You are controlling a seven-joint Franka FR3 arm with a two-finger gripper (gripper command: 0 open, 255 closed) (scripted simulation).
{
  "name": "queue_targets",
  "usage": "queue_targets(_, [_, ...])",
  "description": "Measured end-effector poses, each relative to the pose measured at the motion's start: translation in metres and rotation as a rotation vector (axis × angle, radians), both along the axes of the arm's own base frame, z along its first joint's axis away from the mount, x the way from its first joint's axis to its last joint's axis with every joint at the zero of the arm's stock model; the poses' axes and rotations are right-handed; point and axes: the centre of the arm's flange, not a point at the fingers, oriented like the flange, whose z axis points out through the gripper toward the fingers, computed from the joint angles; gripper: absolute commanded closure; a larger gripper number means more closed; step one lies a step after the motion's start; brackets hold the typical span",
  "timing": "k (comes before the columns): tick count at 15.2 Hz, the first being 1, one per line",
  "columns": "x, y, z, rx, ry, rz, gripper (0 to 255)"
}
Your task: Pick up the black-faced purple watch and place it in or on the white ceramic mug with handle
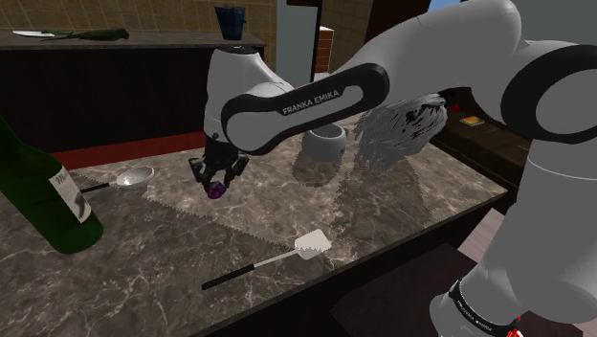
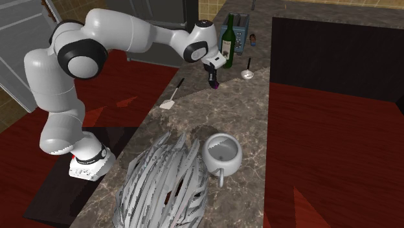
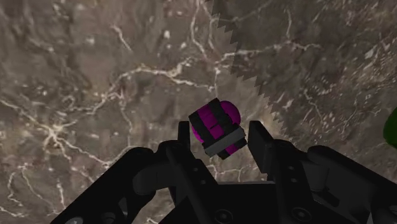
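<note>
The one purple watch (image 3: pixel 216 127) is clasped between the gripper's (image 3: pixel 221 139) two black fingers, above the marble counter (image 2: pixel 259 116) and well apart from the one white mug (image 2: pixel 222 154). One grey shaggy object (image 2: pixel 162 184) lies just beside the mug. Far from the mug are one green wine bottle (image 2: pixel 228 37), one spoon (image 2: pixel 247 73) and one white spatula (image 2: pixel 168 103).

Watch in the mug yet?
No. The watch is clamped in the tool above the counter, well apart from the mug.
</note>
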Motion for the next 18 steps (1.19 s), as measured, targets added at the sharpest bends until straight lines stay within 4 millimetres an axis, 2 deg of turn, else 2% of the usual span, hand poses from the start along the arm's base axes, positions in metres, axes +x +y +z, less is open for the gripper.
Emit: queue_targets(18, [-0.001, -0.001, 0.095, 0.0, 0.0, 0.0, 255])
